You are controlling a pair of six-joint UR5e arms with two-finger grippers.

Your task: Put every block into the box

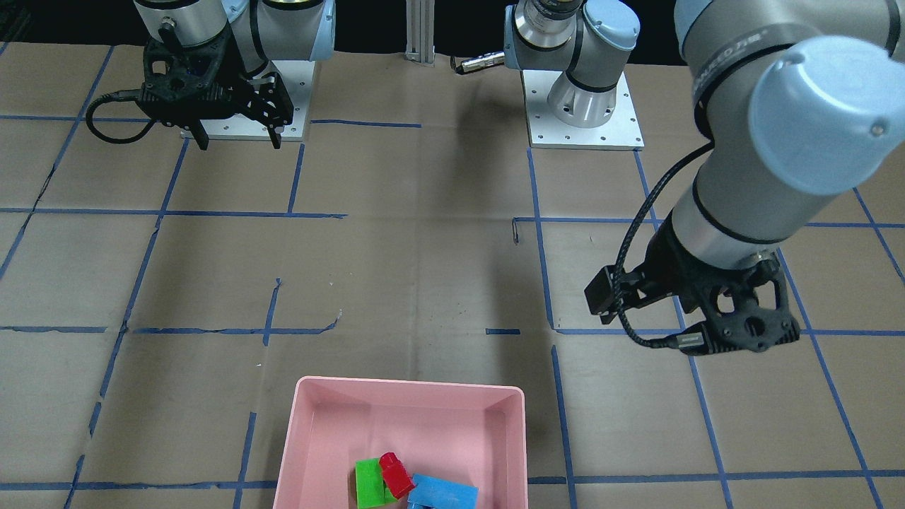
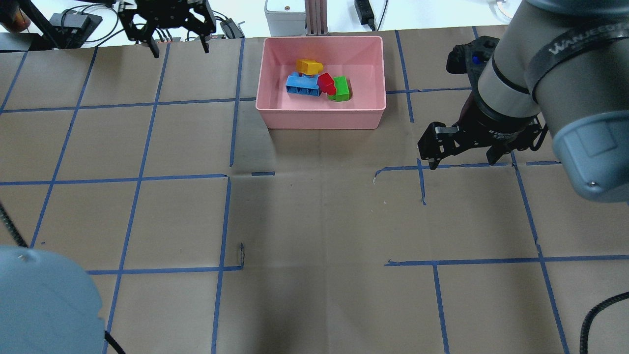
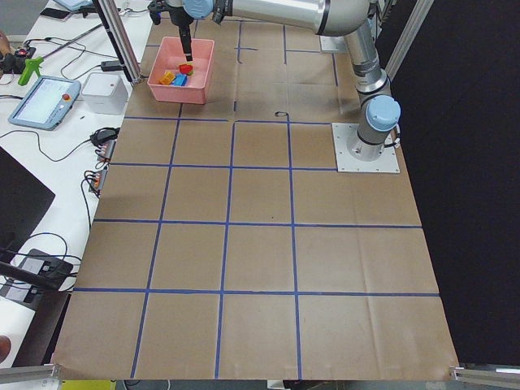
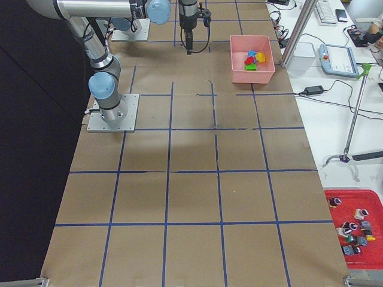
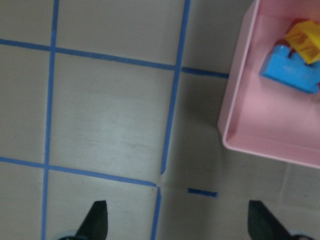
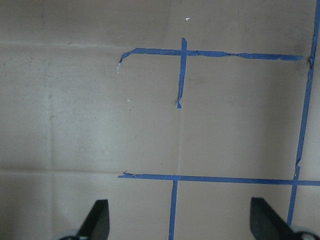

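Note:
The pink box (image 2: 322,114) stands at the table's far edge, centre. In it lie the yellow block (image 2: 308,66), the light-blue block (image 2: 302,84), the red block (image 2: 326,82) and the green block (image 2: 341,88), bunched together. The front-facing view shows the box (image 1: 410,386) with green (image 1: 369,483), red (image 1: 396,474) and blue (image 1: 444,491); yellow is cut off there. My left gripper (image 2: 181,49) is open and empty, raised to the left of the box; its wrist view shows the box wall (image 5: 235,135). My right gripper (image 2: 462,162) is open and empty, raised to the right of the box.
Brown paper with a blue tape grid covers the table. An aluminium post (image 2: 314,17) and a white unit (image 2: 284,12) stand just behind the box. The two arm bases (image 1: 583,106) (image 1: 244,113) sit at the robot's side. A red tray (image 4: 353,221) of small parts lies off the table.

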